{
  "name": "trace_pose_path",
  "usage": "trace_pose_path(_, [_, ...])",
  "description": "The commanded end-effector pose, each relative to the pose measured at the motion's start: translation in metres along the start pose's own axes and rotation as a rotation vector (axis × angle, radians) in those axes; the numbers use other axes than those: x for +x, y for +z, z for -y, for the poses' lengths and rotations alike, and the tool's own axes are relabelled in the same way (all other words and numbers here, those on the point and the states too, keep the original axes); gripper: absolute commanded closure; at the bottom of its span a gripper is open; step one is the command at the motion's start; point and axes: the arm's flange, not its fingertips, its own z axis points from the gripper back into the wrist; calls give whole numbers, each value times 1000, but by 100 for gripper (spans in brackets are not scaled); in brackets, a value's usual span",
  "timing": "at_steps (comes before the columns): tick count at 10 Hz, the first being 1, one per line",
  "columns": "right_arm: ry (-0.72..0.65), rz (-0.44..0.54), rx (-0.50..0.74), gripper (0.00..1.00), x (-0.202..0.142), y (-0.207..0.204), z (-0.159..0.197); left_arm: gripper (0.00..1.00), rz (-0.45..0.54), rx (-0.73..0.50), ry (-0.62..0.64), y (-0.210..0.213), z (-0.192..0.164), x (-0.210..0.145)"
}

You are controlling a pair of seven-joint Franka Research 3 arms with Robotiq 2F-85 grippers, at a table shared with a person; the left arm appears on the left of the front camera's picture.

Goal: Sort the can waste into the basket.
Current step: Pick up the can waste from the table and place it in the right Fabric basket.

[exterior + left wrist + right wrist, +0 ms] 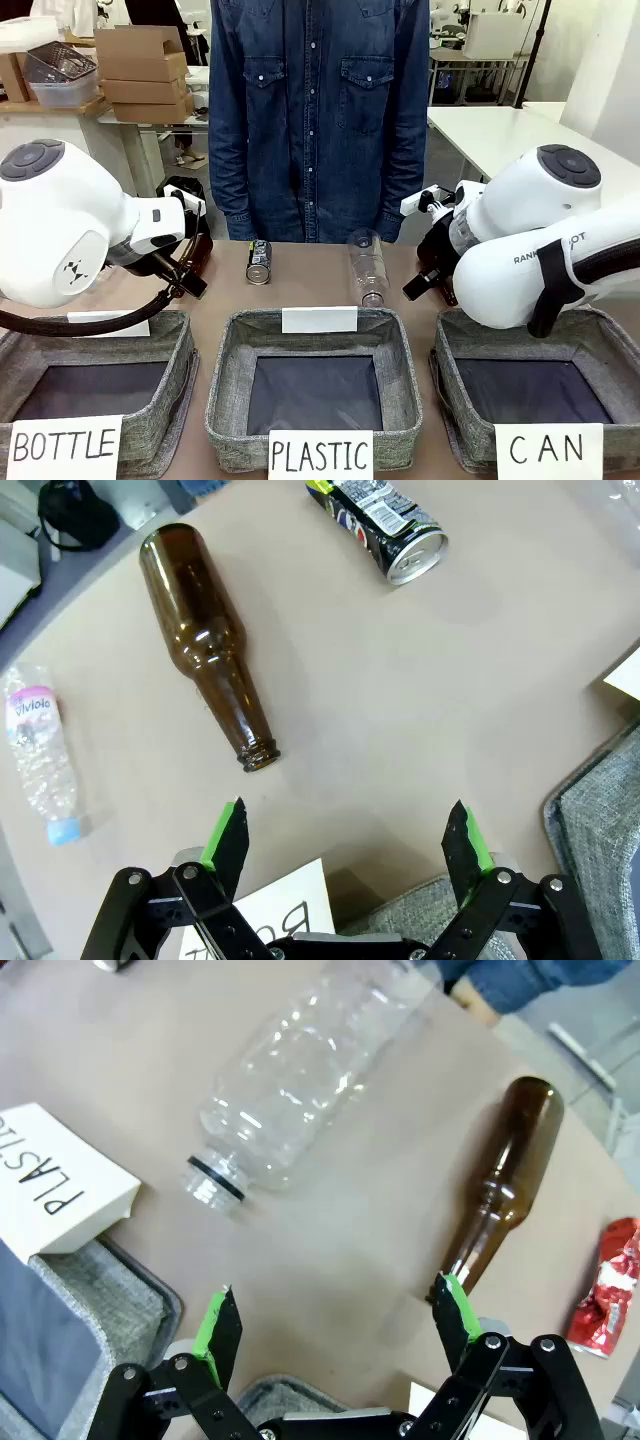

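The grey woven-fabric CAN basket (pixel 450 390), dark-lined with a white paper sign, sits at the robot's right end of the bench (pixel 310 290). Neither can is in it yet. The small dark can (pixel 259 262), with silver ends and coloured print, lies on its side well to the left of the CAN basket and farther across the bench. The like basket signed PLASTIC (pixel 222 390) stands between them. The dented red can (pixel 605 1285) lies near a brown glass bottle (pixel 505 1180). Judging by the right wrist view it is beyond the CAN basket's far rim, though I cannot tell how near.

The left claw (pixel 345 825) is spread wide and holds nothing. The right claw (pixel 333 1305) is likewise wide apart and bare, hovering over the bench by the CAN basket's far-left corner.

The risks, as I judge them:
- **Wrong item:** the right claw is lined up nearer the brown glass bottle's mouth than the red can, so a straight descent could take the bottle.
- **Slipping:** the red can is crumpled, so the pads may seat unevenly and let it slip.
- **Rolling:** the dark can rests on its round side and could roll away if nudged.
- **The carry:** taking the dark can to the CAN basket means crossing the PLASTIC basket and the right arm's space, which invites a wrong-basket drop or a clash between the arms.
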Motion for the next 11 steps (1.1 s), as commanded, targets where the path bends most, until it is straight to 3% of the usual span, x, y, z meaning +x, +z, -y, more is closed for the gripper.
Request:
trace_pose_path(1, [0, 0, 0, 0, 0, 0, 0, 0, 0, 0, 0, 0, 0, 0])
trace_pose_path(11, [0, 0, 0, 0, 0, 0, 0, 0, 0, 0, 1, 0, 0, 0])
